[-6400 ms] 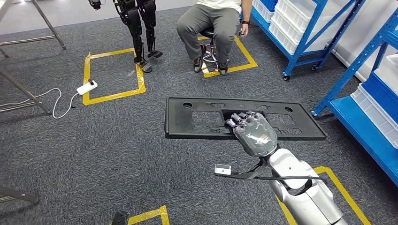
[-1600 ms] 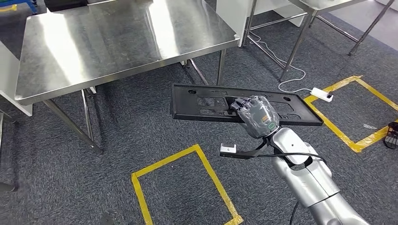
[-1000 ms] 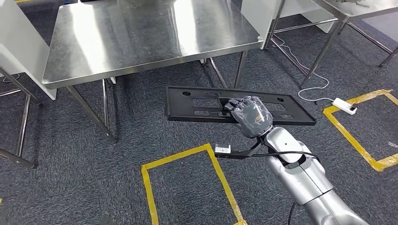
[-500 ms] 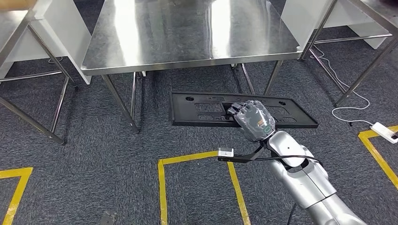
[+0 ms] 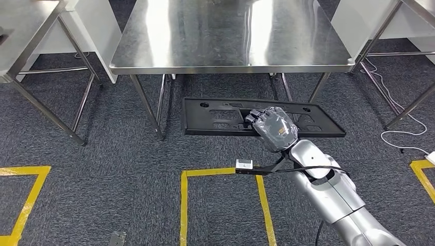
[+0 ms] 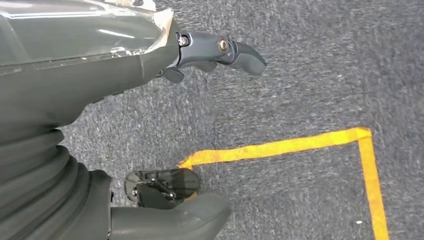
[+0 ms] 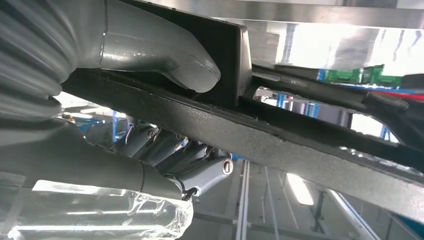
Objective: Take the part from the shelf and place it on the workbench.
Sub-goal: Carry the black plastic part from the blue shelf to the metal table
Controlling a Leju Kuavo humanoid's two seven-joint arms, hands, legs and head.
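Note:
A long flat black plastic part [image 5: 215,118] with cut-outs hangs level above the carpet, just short of the workbench. My right hand [image 5: 275,129] grips it at the near edge, near its middle. In the right wrist view the thumb [image 7: 150,45] presses on one face of the part [image 7: 300,145] and the fingers [image 7: 190,160] curl under the other. The stainless-steel workbench [image 5: 231,66] stands straight ahead, its top bare and shiny. My left hand [image 6: 125,55] hangs over the grey carpet with fingers apart, holding nothing.
Another steel table [image 5: 31,20] stands at the left, and table legs [image 5: 405,102] with a white cable [image 5: 405,141] at the right. Yellow tape [image 5: 220,171] marks squares on the carpet in front of me. The workbench's legs [image 5: 149,105] stand close to the part's left end.
The camera has turned and the whole scene has shifted: the workbench is now centred straight ahead. The part stays in my right hand, held the same way.

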